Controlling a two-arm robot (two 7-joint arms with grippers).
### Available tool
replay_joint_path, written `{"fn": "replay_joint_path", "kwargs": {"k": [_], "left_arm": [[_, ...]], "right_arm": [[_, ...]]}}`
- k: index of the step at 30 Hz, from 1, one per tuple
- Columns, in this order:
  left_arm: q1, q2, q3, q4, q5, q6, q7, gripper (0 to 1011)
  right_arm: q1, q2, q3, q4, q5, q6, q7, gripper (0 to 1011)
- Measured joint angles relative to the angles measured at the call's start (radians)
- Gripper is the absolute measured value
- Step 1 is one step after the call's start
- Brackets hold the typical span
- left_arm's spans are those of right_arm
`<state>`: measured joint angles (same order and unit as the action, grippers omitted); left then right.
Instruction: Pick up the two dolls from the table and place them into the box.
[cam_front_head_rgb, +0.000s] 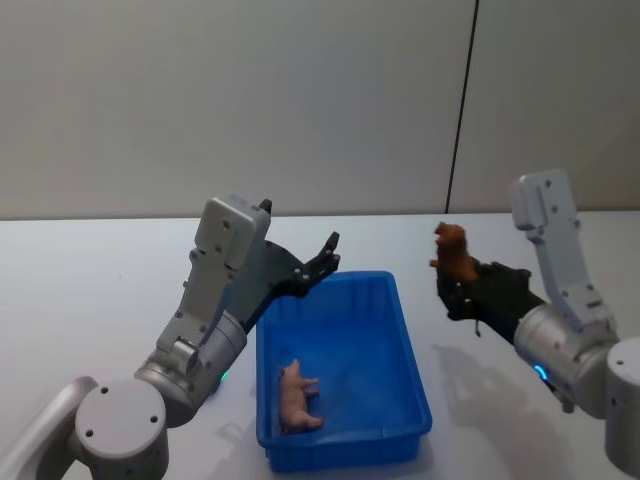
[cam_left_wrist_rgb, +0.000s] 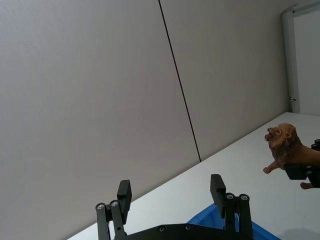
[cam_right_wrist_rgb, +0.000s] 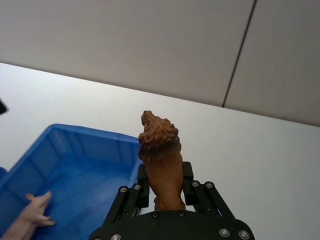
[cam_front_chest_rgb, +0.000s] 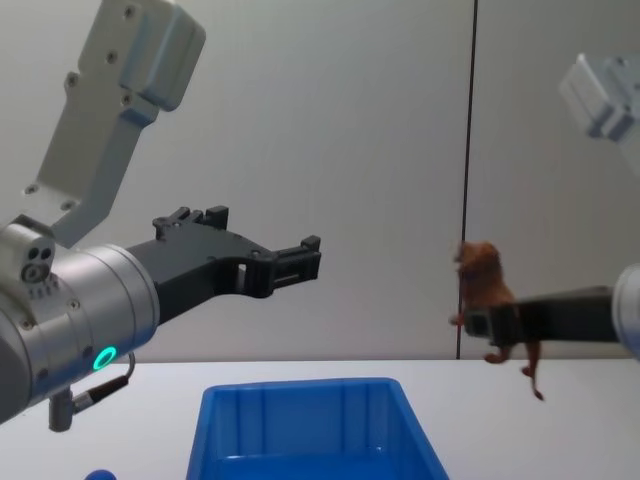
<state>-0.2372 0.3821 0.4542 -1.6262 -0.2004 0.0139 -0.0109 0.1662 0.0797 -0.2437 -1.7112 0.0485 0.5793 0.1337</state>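
My right gripper (cam_right_wrist_rgb: 165, 176) clamps the brown lion doll (cam_right_wrist_rgb: 160, 150), in the air right of the box (cam_front_head_rgb: 412, 350). My left gripper (cam_left_wrist_rgb: 170, 192) hangs spread apart over the box's far rim; a pink pig doll (cam_front_head_rgb: 295, 395) lies inside.

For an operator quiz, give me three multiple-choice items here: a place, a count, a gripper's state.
1. Where is the brown lion doll relative to the blue box? A inside it; B held in the air to its right; C lying in front of it.
2. How many dolls lie in the blue box? A none; B one; C two.
3. The left gripper is: A open and empty; B shut on a doll; C gripping the box rim.
Answers: 1B, the right gripper holds it aloft; 2B, just the pink pig doll; 3A, jaws apart, nothing between.
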Motion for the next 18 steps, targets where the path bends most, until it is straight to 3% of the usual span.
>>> {"fn": "replay_joint_path", "kwargs": {"k": [10, 18], "left_arm": [[0.0, 0.0, 0.0, 0.0, 0.0, 0.0, 0.0, 1001], [0.0, 0.0, 0.0, 0.0, 0.0, 0.0, 0.0, 1001]], "right_arm": [[0.017, -0.008, -0.024, -0.007, -0.004, 0.016, 0.116, 360], [0.04, -0.022, -0.046, 0.013, 0.01, 0.076, 0.221, 360]]}}
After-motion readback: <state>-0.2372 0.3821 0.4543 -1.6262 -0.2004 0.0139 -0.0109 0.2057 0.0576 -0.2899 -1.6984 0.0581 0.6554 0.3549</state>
